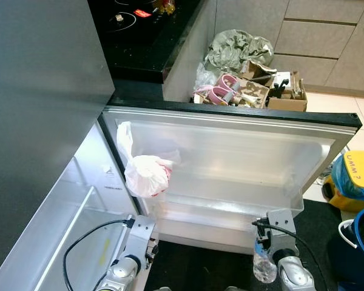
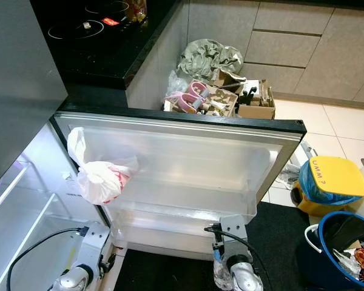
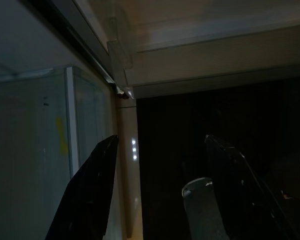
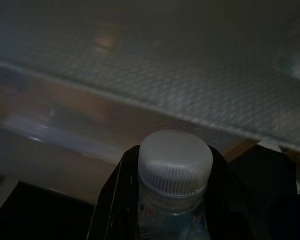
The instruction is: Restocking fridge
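The open fridge door (image 1: 230, 157) spans the middle of the head view, a white plastic bag (image 1: 147, 174) in its shelf at nine o'clock. At five o'clock the right gripper (image 4: 172, 200) clenches a clear water bottle (image 1: 264, 267) below the door shelf. At seven o'clock the left gripper (image 3: 160, 195) is spread, unloaded.

floor: pale tiles (image 2: 346, 130); counter: black (image 1: 139, 57); cabinets: beige drawers (image 2: 291, 42); dark mat (image 2: 279, 224)

Yellow bin lid (image 2: 333, 175) is showing handwritten dark letters reading "UMM ?". Small printed label on fridge inner wall (image 1: 111, 179) is appearing too tiny to read. No other legible text.
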Motion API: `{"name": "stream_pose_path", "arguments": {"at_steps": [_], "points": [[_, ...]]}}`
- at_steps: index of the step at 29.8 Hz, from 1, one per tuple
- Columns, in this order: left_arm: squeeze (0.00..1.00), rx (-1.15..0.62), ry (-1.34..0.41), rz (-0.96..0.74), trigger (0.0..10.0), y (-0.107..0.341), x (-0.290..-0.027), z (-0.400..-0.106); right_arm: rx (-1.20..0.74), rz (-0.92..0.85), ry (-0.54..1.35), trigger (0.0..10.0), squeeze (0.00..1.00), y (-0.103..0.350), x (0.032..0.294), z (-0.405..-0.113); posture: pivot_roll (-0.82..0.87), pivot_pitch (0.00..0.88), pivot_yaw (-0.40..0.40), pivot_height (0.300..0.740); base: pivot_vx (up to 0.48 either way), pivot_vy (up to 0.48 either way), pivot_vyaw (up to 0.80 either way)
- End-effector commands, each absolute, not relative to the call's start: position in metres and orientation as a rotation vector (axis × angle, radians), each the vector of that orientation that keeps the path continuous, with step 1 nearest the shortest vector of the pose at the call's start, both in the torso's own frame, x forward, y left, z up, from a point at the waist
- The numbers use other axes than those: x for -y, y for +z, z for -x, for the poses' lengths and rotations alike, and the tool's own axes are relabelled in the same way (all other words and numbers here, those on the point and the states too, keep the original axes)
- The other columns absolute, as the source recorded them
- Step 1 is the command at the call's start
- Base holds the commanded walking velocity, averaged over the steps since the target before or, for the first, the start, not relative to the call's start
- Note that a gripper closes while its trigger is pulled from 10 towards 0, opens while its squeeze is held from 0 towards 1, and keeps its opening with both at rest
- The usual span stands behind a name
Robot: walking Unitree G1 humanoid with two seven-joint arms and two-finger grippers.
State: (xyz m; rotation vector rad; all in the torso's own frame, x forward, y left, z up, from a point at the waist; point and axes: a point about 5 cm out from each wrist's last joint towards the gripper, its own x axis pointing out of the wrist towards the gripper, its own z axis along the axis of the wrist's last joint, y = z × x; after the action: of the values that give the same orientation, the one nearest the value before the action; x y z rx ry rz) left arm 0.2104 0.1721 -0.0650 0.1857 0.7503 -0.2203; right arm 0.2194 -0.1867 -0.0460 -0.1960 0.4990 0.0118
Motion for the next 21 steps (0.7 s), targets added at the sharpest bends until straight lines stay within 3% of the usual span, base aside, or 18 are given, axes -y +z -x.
{"name": "stream_pose_path", "arguments": {"at_steps": [1,21], "points": [[0.00,-0.786,-0.215,-0.200,10.0,-0.0693,-0.1770,-0.2032,-0.496,0.200,0.010,10.0,0.00,-0.0463,0.1879,-0.2177,-0.07,0.057,-0.004,0.681,0.000,0.000,0.00],[0.00,-0.786,-0.222,-0.206,10.0,-0.0691,-0.1772,-0.2036,-0.494,0.200,0.004,10.0,0.00,-0.0465,0.1870,-0.2175,-0.08,0.054,0.004,0.596,0.000,0.000,0.00]]}}
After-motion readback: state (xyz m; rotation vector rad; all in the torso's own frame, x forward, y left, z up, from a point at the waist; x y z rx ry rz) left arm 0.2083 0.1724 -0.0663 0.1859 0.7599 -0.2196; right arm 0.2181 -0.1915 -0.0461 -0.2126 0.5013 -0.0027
